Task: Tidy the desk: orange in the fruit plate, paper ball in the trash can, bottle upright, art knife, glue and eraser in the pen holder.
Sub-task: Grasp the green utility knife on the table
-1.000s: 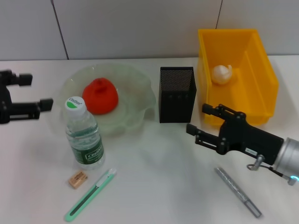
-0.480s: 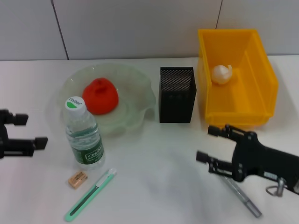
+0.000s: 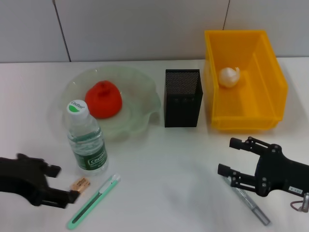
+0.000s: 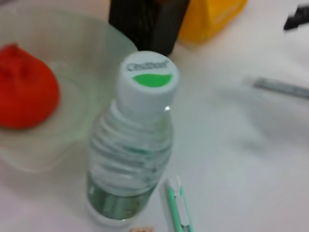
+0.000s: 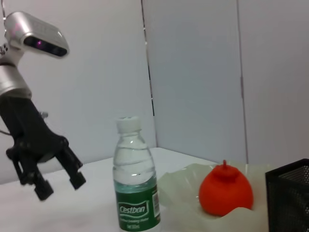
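Head looks down; both wrist views, low, share the bottle [image 3: 87, 140].

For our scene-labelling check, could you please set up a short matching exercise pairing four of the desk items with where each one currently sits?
Things:
1. orange
2. paper ball
3. eraser
4. glue

Places:
A. on the table beside the art knife, near the left gripper
B. in the fruit plate
C. on the table under the right gripper
D. in the trash can

Pairs: 1-B, 2-D, 3-A, 4-C
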